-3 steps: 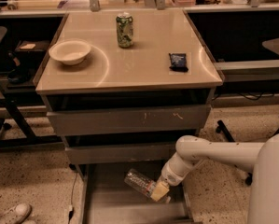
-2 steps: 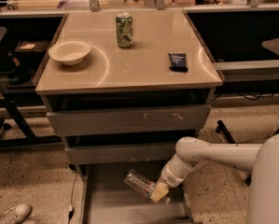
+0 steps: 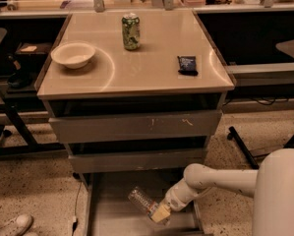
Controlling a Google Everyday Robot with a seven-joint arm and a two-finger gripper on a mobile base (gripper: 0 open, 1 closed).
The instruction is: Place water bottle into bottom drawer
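Warm, yellowish light from above; soft glare arcs on worktop [image 3: 146,70]. Dim below, around claw [image 3: 160,214] gripping bottle [image 3: 140,200] over drawer [image 3: 112,221], probably worktop's shade.

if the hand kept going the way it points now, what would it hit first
Probably the plain grey floor of the open bottom drawer: the hand, gripping the small clear plastic water bottle, angles downward into it; depth is unclear.
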